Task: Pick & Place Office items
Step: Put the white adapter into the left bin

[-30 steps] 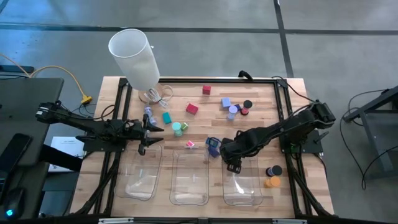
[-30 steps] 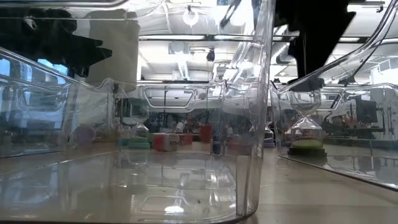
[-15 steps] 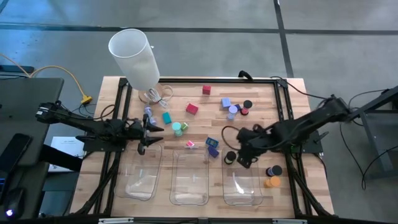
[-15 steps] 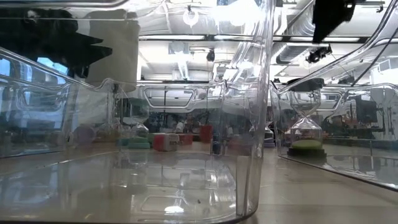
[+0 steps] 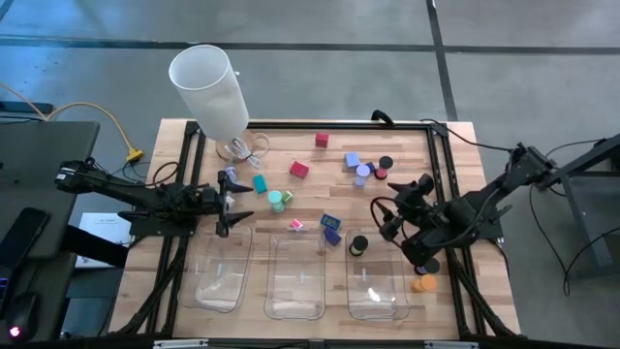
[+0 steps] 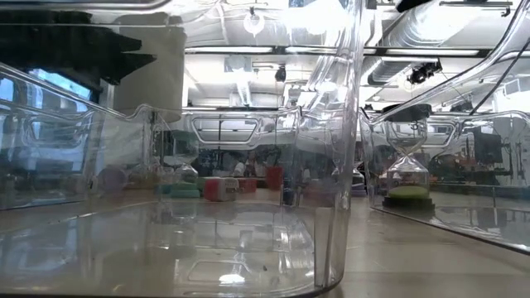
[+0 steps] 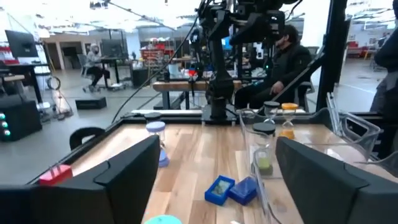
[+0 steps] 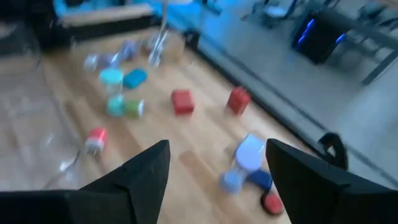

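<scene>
Office items lie scattered over the wooden table (image 5: 407, 145). Taking the far edge in the overhead view as 12 o'clock, most sit from centre toward 12, well short of the three clear plastic trays (image 5: 295, 281) lined up along 6 o'clock. None that I can see is in a tray except a round black cap in the right one. Your left gripper (image 5: 232, 206) hovers at about 9 o'clock, just beyond the left tray's far rim, fingers spread and empty. Your right gripper (image 5: 386, 221) hangs at about 4 o'clock, also spread with nothing between its fingers. For the left, the teal block (image 5: 260, 182) and the green and teal round caps (image 5: 278, 200) look nearest, toward 1 o'clock from it. Take the block alone, squaring the fingers across its flat sides. For the right, another round black cap (image 5: 357, 244) just beside it toward 12 o'clock seems the easy pick. Come straight down, since the blue blocks (image 5: 331, 222) sit close and could get nudged. Lift clear of the tray rim before releasing.
</scene>
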Motion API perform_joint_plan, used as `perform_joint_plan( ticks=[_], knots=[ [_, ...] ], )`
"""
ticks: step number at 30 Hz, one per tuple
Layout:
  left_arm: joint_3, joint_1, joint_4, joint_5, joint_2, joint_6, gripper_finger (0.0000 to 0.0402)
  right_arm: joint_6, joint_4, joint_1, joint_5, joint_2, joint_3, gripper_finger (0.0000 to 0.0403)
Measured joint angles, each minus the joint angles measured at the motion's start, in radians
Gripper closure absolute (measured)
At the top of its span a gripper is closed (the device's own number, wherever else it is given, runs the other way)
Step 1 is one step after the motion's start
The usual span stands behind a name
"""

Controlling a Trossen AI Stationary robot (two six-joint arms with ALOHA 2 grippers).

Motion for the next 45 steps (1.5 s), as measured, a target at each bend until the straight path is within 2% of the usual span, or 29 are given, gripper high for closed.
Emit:
perform_joint_plan(
  ticks=[4,9,14,18,21,25,31,34,39,45],
  knots=[
    [0.000,0.000,0.007,0.000,0.000,-0.085,0.0072,-0.016,0.052,-0.016,0.035,0.021,-0.020,0.0147],
    [0.000,0.000,0.011,0.001,0.000,-0.296,0.0071,-0.138,0.096,-0.060,0.023,0.061,-0.020,0.0147],
    [0.029,0.003,0.001,0.002,0.000,-0.307,0.0071,-0.259,0.150,-0.118,0.033,0.077,-0.020,0.0147],
    [0.107,0.016,-0.043,0.017,-0.001,-0.289,0.0071,-0.291,0.184,-0.175,-0.006,0.077,-0.020,0.0147],
    [0.213,0.033,-0.229,0.051,-0.001,-0.251,0.0071,-0.286,0.185,-0.198,-0.024,0.077,-0.020,0.0147],
    [0.408,0.065,-0.602,0.055,0.016,-0.234,0.0071,-0.286,0.181,-0.201,-0.030,0.077,-0.020,0.0147],
    [0.677,0.111,-1.151,0.056,0.065,-0.235,0.0071,-0.285,0.118,-0.202,-0.092,0.077,-0.020,0.0147],
    [0.761,0.130,-1.373,0.128,0.095,-0.257,0.0071,-0.282,0.110,-0.202,-0.101,0.077,-0.025,0.0147],
    [0.786,0.161,-1.487,0.167,0.150,-0.245,0.0071,-0.290,0.119,-0.217,-0.097,0.077,-0.056,0.0147],
    [0.786,0.237,-1.554,0.227,0.282,-0.246,0.0071,-0.290,0.121,-0.251,-0.100,0.077,-0.064,0.0147]
  ],
)
